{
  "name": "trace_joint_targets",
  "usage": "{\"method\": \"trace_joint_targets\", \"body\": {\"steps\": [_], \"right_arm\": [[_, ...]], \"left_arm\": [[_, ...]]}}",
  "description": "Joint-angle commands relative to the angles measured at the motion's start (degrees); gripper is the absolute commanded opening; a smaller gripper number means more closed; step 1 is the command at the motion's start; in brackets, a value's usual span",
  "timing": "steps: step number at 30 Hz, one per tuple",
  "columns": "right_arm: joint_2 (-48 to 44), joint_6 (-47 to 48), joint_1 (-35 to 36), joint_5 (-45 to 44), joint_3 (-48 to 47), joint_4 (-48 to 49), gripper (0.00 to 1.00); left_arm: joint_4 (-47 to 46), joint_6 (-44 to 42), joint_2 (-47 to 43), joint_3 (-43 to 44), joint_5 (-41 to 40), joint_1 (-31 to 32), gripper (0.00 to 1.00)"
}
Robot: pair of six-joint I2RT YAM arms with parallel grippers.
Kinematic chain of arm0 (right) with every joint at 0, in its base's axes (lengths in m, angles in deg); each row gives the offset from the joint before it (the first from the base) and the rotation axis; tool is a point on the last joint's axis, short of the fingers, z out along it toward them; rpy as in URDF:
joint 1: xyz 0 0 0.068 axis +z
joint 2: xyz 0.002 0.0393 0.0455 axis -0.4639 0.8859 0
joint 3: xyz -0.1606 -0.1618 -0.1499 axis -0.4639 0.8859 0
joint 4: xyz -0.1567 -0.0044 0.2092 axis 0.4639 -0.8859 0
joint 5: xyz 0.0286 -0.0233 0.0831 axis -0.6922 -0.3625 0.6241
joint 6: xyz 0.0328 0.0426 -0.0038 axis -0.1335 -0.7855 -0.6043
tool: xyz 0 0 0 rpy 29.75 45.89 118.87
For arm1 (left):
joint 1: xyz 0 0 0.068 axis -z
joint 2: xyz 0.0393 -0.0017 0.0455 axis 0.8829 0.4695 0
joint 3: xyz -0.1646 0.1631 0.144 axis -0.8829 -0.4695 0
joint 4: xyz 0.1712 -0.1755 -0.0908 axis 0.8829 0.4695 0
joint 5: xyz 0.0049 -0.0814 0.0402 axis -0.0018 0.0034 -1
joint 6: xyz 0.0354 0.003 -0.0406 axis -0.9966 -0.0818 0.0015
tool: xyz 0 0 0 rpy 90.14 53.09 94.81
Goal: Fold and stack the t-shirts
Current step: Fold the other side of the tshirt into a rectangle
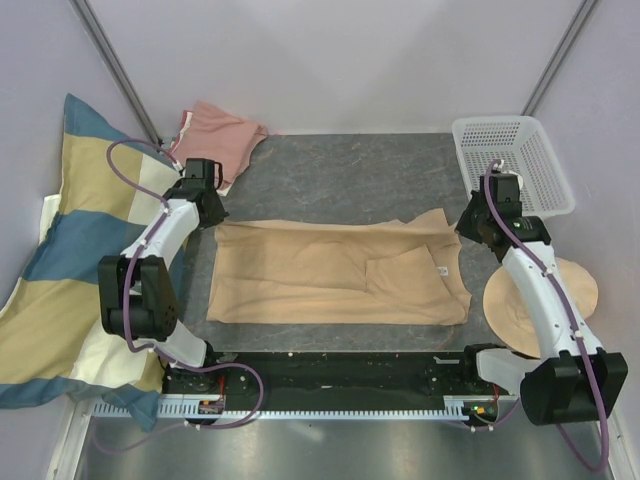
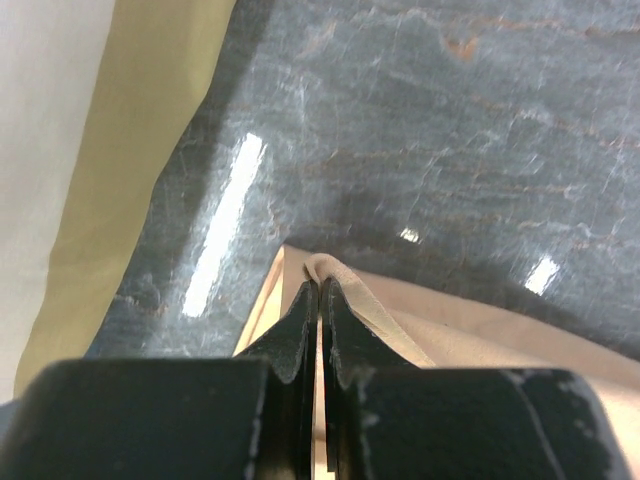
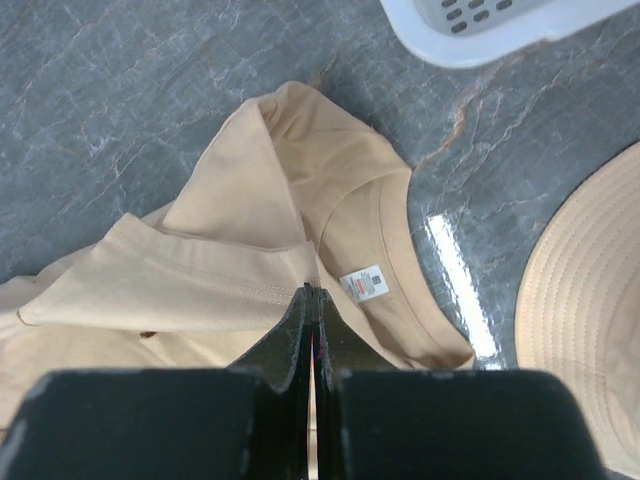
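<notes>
left claw [image 2: 320, 292] and right claw [image 3: 312, 297] clamped on tan t-shirt [image 1: 340, 275] edges | we fear thin pinches slip (fold skews)

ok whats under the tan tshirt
Only the dark stone-look table shows around the tan t-shirt, which lies spread out on it. Anything directly beneath cannot be seen, because the cloth covers it.

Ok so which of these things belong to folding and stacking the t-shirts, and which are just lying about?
Belong to the job: tan t-shirt, pink t-shirt.
Just lying about: striped pillow, white basket, beige hat.
</notes>
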Motion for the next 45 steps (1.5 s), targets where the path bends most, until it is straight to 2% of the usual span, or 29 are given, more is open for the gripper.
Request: {"method": "trace_joint_targets", "body": {"steps": [1,12,26,39,40,41,42,43,45], "right_arm": [[-3.98,-1.27,-0.5,0.97,2.56,-2.51,0.01],[-9.08,-2.68,-0.58,4.31,10.47,-4.27,0.01],[-12.51,-4.53,-0.41,3.44,13.55,-7.96,0.02],[-11.81,-5.05,-0.5,5.28,14.78,-8.31,0.04],[-11.81,-5.14,-0.5,5.72,14.87,-8.48,0.08],[-11.81,-5.05,-0.5,6.07,14.96,-8.4,0.17],[-11.81,-5.05,-0.5,6.25,14.96,-8.66,0.4],[-11.98,-5.14,-0.5,6.25,14.87,-8.66,0.47],[-12.51,-5.67,-0.5,5.9,14.7,-8.58,0.56]], "left_arm": [[0.55,0.93,-3.35,-2.68,-1.66,-0.72,0.02],[2.04,2.42,-3.96,-6.64,-1.84,-0.72,0.02],[2.84,8.3,-4.84,-11.03,-3.24,-0.64,0.02],[2.84,9.63,-5.46,-12.97,-3.86,-0.72,0.02],[2.84,9.89,-5.46,-13.06,-3.95,-0.72,0.02],[2.84,10.06,-5.55,-12.97,-4.04,-0.72,0.04],[2.92,10.24,-5.72,-13.14,-4.12,-0.72,0.05],[2.92,10.76,-5.9,-13.15,-4.39,-0.64,0.06],[3.1,11.21,-7.21,-12.88,-4.56,-0.72,0.16]]}}
